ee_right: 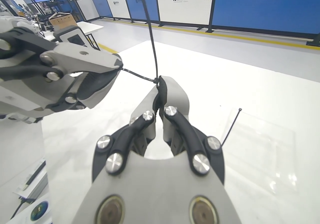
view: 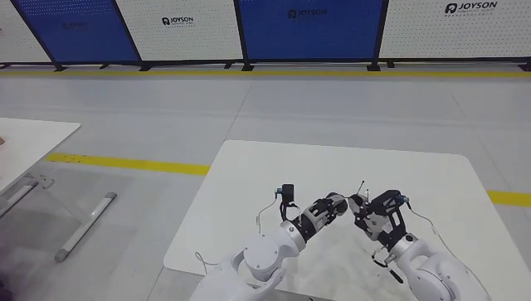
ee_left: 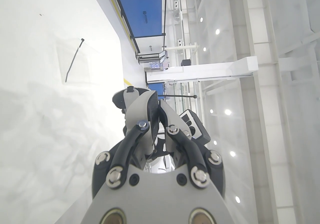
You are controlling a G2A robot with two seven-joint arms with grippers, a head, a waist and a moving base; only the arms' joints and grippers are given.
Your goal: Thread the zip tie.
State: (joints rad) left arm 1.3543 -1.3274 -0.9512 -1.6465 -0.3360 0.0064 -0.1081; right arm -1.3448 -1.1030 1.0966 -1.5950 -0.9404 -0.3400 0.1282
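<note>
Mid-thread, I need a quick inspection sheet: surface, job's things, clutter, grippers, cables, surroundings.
Surface: white table, rounded corners.
Job's things: two black zip ties held in the air, the upright one, head end up, threaded through the head of the other; third zip tie lying flat on the table.
Clutter: clear sheet under the third zip tie.
Grippers: right gripper shut on the upright zip tie at its tail end; left gripper shut on the other zip tie.
Cables: thin wire looping beside the left arm.
Surroundings: partition panels, yellow floor line, another table.
</note>
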